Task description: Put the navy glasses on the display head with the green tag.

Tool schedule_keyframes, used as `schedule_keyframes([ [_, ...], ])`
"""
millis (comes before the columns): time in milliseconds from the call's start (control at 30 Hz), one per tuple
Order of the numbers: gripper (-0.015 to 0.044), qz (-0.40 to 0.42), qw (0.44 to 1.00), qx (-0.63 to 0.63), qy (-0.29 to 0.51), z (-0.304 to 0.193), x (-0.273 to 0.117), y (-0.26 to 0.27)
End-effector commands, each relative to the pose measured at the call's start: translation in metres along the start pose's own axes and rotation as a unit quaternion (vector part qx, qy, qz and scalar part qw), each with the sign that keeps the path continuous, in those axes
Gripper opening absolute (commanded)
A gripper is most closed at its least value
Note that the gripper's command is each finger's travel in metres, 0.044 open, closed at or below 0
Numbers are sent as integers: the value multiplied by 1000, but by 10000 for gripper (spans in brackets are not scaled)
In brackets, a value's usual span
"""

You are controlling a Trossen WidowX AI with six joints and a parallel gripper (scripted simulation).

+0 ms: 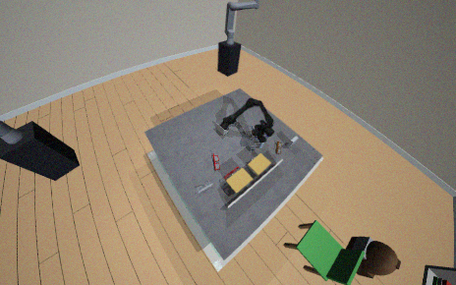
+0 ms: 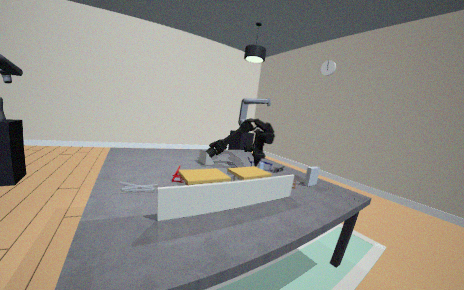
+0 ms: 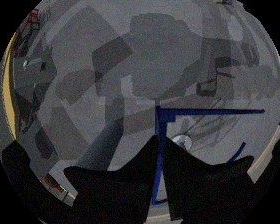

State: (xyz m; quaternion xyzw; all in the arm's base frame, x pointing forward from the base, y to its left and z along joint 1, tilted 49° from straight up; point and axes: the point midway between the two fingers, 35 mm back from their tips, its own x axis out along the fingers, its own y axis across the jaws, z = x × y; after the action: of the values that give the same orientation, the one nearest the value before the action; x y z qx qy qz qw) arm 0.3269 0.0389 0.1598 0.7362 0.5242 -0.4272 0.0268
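Note:
My gripper point(image 3: 157, 139) point(image 2: 256, 162) is shut on the navy glasses point(image 3: 211, 111). In the wrist view one long navy bar rises between the fingertips and another reaches right from its top. The gripper is low over the table, on the arm's side of two yellow-topped blocks, nearer the right one. The left yellow-topped block point(image 1: 239, 180) point(image 2: 204, 176) has red glasses point(image 1: 231, 172) at its front. The right yellow-topped block point(image 1: 259, 164) point(image 2: 249, 173) stands beside it. A small green patch point(image 3: 43, 66) shows at the wrist view's left. The heads' faces are too dark to make out.
A white panel point(image 1: 256, 184) point(image 2: 225, 197) stands behind the blocks. Other red glasses point(image 1: 215, 162) and pale glasses point(image 1: 204, 188) point(image 2: 138, 186) lie left. Brown glasses point(image 1: 278, 147) and a white box point(image 2: 312, 176) point(image 1: 295, 140) are right. A blue-grey cylinder point(image 3: 103, 147) is close to the gripper.

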Motion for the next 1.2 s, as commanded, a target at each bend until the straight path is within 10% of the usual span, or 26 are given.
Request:
schedule_keyframes([
  [0,0,2,1000,-1,2,-1,3,-1],
  [1167,0,2,1000,-1,2,25,3,20],
])
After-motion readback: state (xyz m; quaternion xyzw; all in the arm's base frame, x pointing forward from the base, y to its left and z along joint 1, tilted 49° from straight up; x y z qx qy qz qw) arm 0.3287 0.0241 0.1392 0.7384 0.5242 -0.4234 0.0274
